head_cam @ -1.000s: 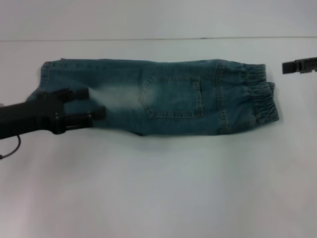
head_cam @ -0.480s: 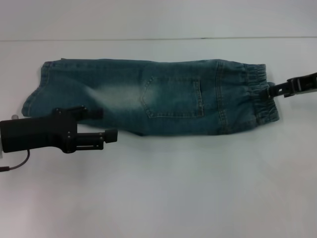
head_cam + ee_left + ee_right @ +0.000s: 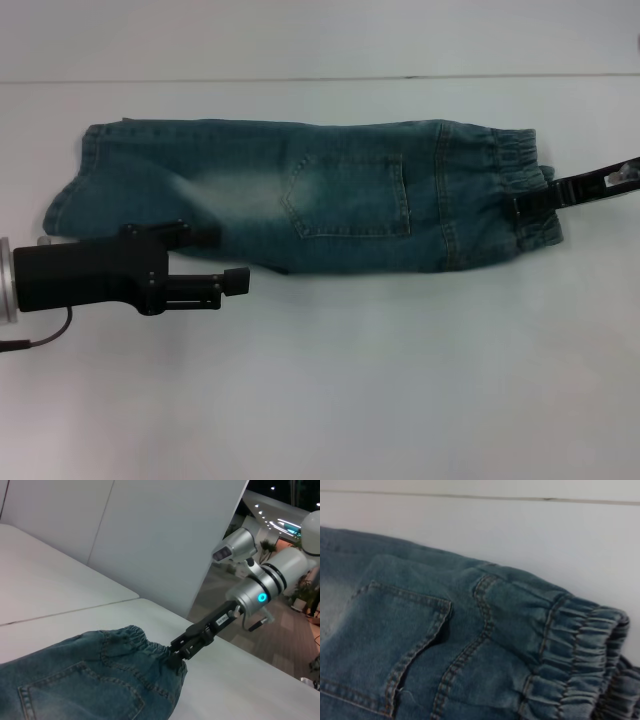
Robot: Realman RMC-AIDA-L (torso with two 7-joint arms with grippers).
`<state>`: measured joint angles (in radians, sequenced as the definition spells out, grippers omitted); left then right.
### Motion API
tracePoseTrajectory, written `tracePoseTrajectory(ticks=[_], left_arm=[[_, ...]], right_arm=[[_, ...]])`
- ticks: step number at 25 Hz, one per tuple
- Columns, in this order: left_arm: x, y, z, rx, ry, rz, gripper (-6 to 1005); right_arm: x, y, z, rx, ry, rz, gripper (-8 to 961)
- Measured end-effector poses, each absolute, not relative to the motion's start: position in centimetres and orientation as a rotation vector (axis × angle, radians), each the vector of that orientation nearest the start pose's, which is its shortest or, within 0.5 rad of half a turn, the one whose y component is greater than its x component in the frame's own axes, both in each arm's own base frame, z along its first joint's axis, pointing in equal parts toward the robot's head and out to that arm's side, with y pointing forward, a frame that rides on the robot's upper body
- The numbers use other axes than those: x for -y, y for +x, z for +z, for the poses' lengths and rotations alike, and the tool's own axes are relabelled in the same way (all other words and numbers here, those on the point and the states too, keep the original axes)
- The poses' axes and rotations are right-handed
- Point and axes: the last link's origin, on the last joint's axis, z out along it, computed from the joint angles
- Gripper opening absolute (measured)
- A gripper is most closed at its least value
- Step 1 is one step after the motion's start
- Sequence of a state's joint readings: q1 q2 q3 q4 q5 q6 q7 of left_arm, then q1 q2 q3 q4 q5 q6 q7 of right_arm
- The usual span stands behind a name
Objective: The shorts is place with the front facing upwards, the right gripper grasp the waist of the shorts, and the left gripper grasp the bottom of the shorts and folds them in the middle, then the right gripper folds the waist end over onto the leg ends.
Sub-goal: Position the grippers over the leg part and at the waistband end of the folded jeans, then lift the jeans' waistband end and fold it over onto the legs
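The blue-green washed denim shorts (image 3: pixel 300 195) lie flat on the white table (image 3: pixel 400 380), folded lengthwise into one long strip whose long axis runs straight from my left jaws to my right jaws. The gathered, darker elastic waist (image 3: pixel 525 190) points toward my right side, and the flat leg ends (image 3: pixel 75 180) point toward my left side. A stitched patch pocket (image 3: pixel 350 195) sits midway between the two sets of jaws, beside a pale faded patch (image 3: pixel 235 190). My right gripper (image 3: pixel 522 205), the black claw on the silver arm with the glowing cyan ring (image 3: pixel 261 598), reaches in at the waist edge; its tips touch the ruffled band, but I cannot tell whether they have closed on the cloth. My left gripper (image 3: pixel 215 255), the black claw with the thin cable, sits at the near edge of the legs with its fingers parted and nothing between them, one finger over the denim and the other over bare table.
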<state>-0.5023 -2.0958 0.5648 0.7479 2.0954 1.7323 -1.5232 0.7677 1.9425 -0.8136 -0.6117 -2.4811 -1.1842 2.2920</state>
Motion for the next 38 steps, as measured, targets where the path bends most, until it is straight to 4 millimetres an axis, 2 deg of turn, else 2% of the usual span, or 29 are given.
tracePoseTrajectory(ticks=[6,11,16,25,27,30,33,34,35,38], left_arm=[[-31.1,-26.2,1.5,0.792,-2.759,-0.780,903],[-31.2,-26.3,1.4,0.797,-2.750,-0.776,904],[-31.2,-26.4,1.3,0.805,-2.740,-0.773,893],[-31.3,-26.0,1.2,0.777,-2.741,-0.792,874],[-31.7,-25.9,1.2,0.769,-2.697,-0.825,870],[-32.7,-25.4,0.7,0.747,-2.589,-0.900,769],[-34.0,-24.8,-0.2,0.714,-2.508,-0.929,667],[-35.1,-24.3,-1.2,0.662,-2.449,-0.941,621],[-35.1,-24.3,-1.2,0.662,-2.449,-0.941,575],[-36.8,-23.8,-3.1,0.567,-2.343,-0.920,437]], right_arm=[[-41.5,27.9,2.4,-1.346,-2.326,0.000,941],[-41.4,27.9,2.4,-1.343,-2.336,0.008,777],[-41.2,28.0,2.5,-1.342,-2.343,0.010,536],[-41.0,28.0,2.5,-1.325,-2.366,0.006,257],[-41.0,27.9,2.5,-1.321,-2.375,0.006,198],[-40.9,27.8,2.7,-1.321,-2.389,0.017,110],[-40.6,27.7,3.2,-1.331,-2.407,0.038,107],[-40.4,27.5,3.7,-1.334,-2.428,0.050,106],[-40.4,27.5,3.7,-1.334,-2.428,0.050,106],[-39.8,26.7,4.9,-1.331,-2.474,0.068,107]])
